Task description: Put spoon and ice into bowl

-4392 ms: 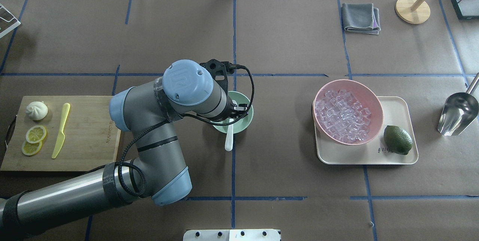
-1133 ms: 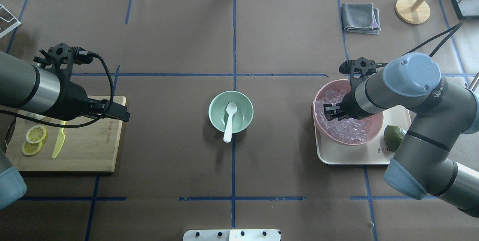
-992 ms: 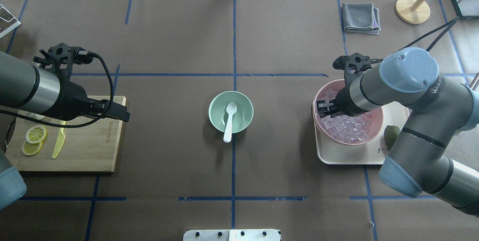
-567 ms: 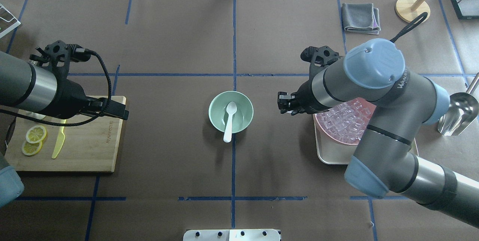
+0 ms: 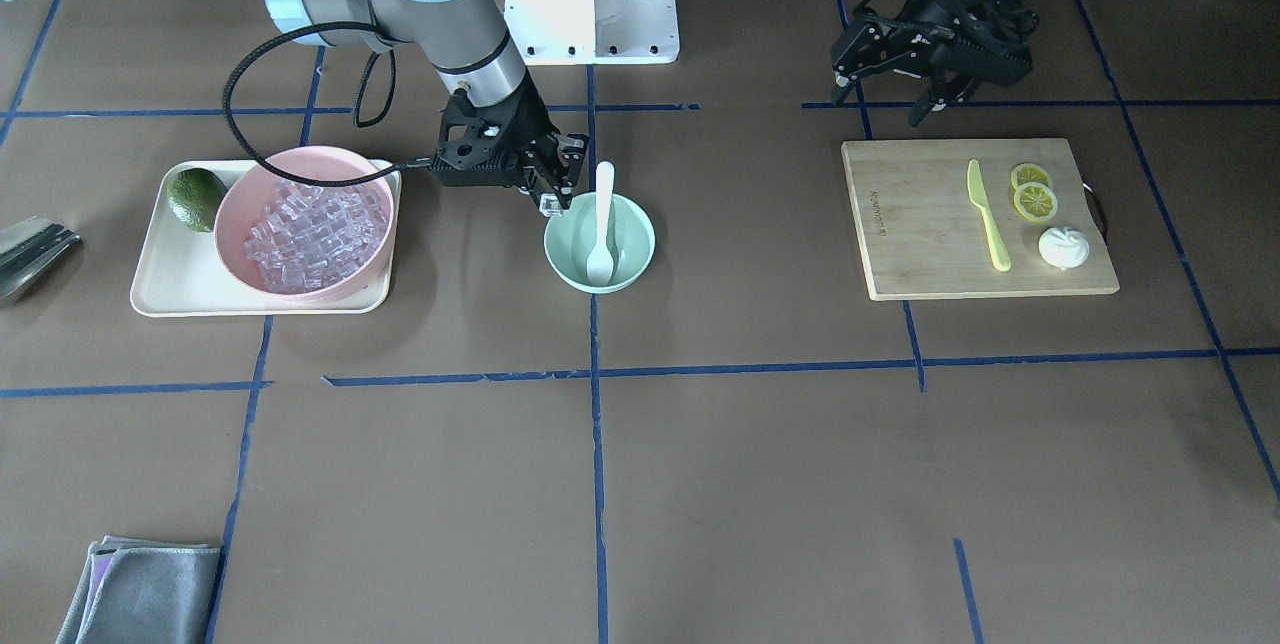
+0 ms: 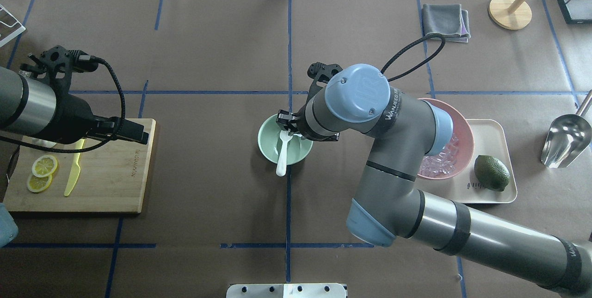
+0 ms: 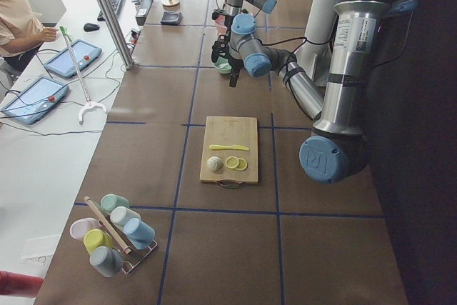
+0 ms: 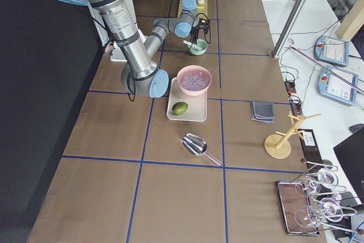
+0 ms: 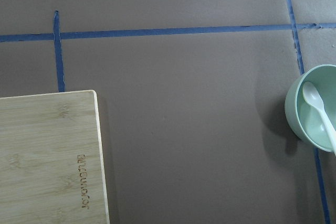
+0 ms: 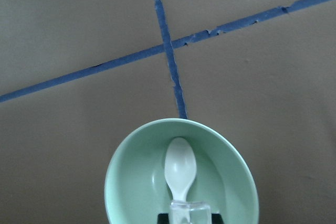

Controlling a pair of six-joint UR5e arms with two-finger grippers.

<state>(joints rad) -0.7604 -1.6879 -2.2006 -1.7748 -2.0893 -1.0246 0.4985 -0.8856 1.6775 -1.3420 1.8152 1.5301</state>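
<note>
The mint-green bowl (image 5: 630,234) stands at the table's middle, also in the overhead view (image 6: 266,143) and the right wrist view (image 10: 131,182). The white spoon (image 5: 603,214) lies with its scoop in the bowl and its handle over the rim (image 6: 282,159). My right gripper (image 5: 548,199) is shut on one clear ice cube (image 5: 551,207) just above the bowl's rim; the cube shows above the spoon (image 10: 189,213). More ice (image 5: 310,224) fills the pink bowl (image 5: 232,224). My left gripper (image 5: 890,89) is open and empty, beside the cutting board.
The pink bowl sits on a cream tray (image 5: 165,274) with an avocado (image 5: 195,197). A wooden cutting board (image 5: 920,224) holds a yellow-green knife (image 5: 985,214), lemon slices and a bun. A metal scoop (image 6: 566,140) and a grey cloth (image 6: 446,21) lie at the right.
My right gripper has left the pink bowl and moved left to over the mint-green bowl, carrying an ice cube. My left arm has drawn back to the left.
</note>
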